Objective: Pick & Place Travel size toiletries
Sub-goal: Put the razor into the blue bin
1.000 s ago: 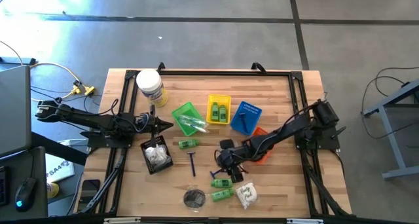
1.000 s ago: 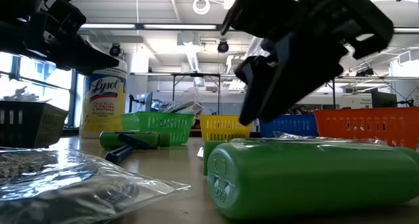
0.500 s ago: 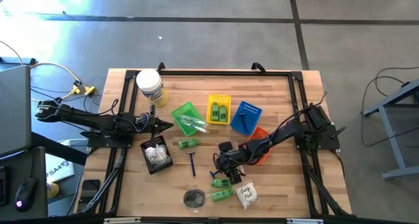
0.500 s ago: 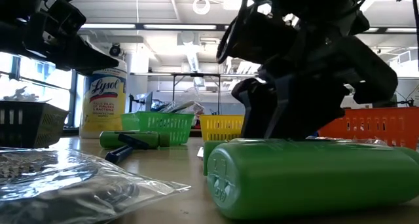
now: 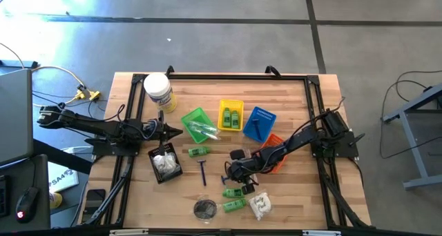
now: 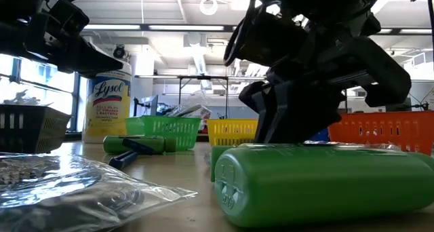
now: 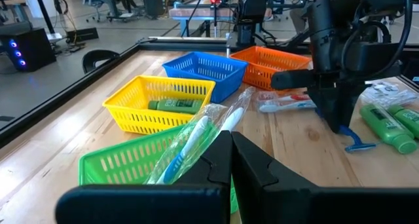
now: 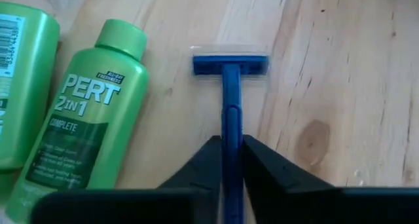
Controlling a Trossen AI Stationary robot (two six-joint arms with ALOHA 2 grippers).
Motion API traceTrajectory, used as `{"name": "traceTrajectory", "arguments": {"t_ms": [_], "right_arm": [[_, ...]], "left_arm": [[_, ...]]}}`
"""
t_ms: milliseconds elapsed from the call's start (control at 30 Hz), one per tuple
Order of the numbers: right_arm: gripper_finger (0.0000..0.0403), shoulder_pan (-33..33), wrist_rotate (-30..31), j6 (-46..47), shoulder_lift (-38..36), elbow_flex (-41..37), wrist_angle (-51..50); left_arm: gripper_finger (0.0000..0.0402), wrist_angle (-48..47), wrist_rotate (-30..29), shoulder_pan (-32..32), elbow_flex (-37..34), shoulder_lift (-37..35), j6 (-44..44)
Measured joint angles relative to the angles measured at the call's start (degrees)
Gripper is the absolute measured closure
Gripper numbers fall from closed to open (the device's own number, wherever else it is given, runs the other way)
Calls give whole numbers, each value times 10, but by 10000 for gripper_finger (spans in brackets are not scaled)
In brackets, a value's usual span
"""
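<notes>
My right gripper [image 5: 232, 180] is down at the table's near middle, shut on a blue razor [image 8: 230, 73] that lies on the wood. Two small green bottles [image 5: 233, 193] [image 5: 233, 205] lie just beside it, and one shows close up [image 8: 85, 132] in the right wrist view. Near the front edge lie a white sachet [image 5: 260, 205] and a black round pouch [image 5: 204, 208]. A dark razor [image 5: 203, 171] and another green bottle [image 5: 198, 151] lie left of the middle. My left gripper [image 5: 177, 131] waits shut above the table, by the green basket [image 5: 198, 124]. My right gripper pinches the blue razor's handle [image 8: 230, 122] between its two fingers, which come down at it from above at a slant. The razor's head [image 8: 230, 64] sticks out beyond the fingertips and lies flat on the table.
The yellow basket [image 5: 231, 114] holds green bottles, the blue basket [image 5: 259, 123] a razor, and the orange basket [image 5: 275, 153] is half under my right arm. A black basket [image 5: 166, 163] holds white sachets. A big white jar [image 5: 157, 90] stands far left.
My right gripper has dropped to the tabletop, shifting a little toward the left and near edges, and has shut on the blue razor's handle. The razor has stayed on the table.
</notes>
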Motion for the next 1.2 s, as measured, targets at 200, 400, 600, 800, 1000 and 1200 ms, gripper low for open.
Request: {"name": "traceTrajectory", "arguments": {"t_ms": [200, 400, 600, 800, 1000, 1200], "right_arm": [[362, 0, -4, -8, -5, -1, 13], [374, 0, 0, -13, -65, -1, 12], [370, 0, -5, -43, -153, -1, 34], [374, -1, 24, -53, -269, -1, -1], [371, -3, 77, -68, -412, -41, 0], [373, -20, 89, -53, -578, -190, 106]], "left_arm": [[402, -1, 0, 0, 0, 0, 0], [402, -13, 0, 0, 0, 0, 0], [401, -16, 0, 0, 0, 0, 0], [402, -20, -1, 0, 0, 0, 0], [401, -21, -2, 0, 0, 0, 0], [402, -21, -3, 0, 0, 0, 0]]}}
